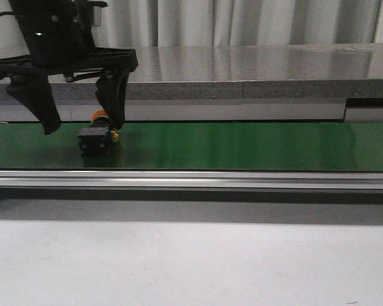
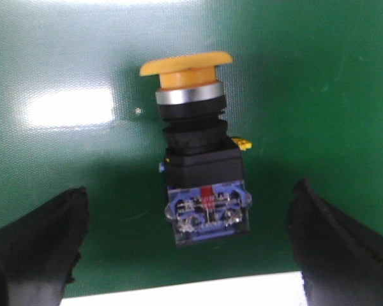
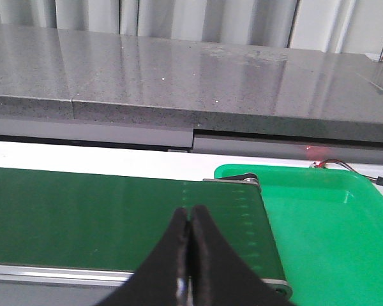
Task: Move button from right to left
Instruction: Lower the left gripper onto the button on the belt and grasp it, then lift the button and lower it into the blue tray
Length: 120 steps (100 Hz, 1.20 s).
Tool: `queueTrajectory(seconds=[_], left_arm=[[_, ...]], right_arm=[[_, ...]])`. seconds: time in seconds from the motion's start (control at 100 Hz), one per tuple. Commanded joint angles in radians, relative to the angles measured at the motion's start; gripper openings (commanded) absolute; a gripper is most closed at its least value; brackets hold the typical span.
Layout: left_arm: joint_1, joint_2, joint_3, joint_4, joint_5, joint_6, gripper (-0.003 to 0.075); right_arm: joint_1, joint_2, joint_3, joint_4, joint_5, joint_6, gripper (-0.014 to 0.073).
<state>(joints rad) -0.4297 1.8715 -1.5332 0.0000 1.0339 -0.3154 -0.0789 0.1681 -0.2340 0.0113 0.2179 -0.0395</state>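
The button (image 1: 96,136) lies on its side on the green belt (image 1: 242,145) at the far left, its yellow-orange cap pointing away from me. In the left wrist view the button (image 2: 201,169) shows its yellow cap, black body and blue terminal end. My left gripper (image 1: 83,124) hangs open just above it, one finger on each side, not touching it; in the left wrist view (image 2: 188,245) the jaws stand wide apart. My right gripper (image 3: 190,220) is shut and empty above the belt's right end; it is out of the front view.
A bright green tray (image 3: 319,229) sits past the belt's right end. A grey stone ledge (image 1: 242,70) runs behind the belt. A metal rail (image 1: 191,180) runs along the belt's front, with a white table surface (image 1: 191,261) before it.
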Motion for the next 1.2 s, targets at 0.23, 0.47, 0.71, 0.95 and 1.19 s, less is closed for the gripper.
queueTrajectory(seconds=[0.23, 0.47, 0.71, 0.95, 1.19], left_arm=[[0.034, 0.005, -0.033, 0.000, -0.023, -0.012, 0.0617], [0.034, 0.020, -0.037, 0.007, -0.031, -0.012, 0.0476], [0.039, 0.020, -0.041, 0.010, -0.015, -0.012, 0.0293], [0.073, -0.032, -0.072, 0.010, 0.020, 0.000, 0.0293], [0.204, -0.140, -0.070, 0.083, 0.057, 0.054, 0.0293]], right_arm=[[0.001, 0.007, -0.028, -0.011, -0.070, -0.001, -0.0067], [0.001, 0.007, -0.028, -0.011, -0.070, -0.001, -0.0067], [0.001, 0.007, -0.028, -0.011, -0.070, -0.001, -0.0067], [0.001, 0.007, -0.028, -0.011, -0.070, -0.001, -0.0067], [0.001, 0.007, -0.028, -0.011, -0.070, -0.001, -0.0067]])
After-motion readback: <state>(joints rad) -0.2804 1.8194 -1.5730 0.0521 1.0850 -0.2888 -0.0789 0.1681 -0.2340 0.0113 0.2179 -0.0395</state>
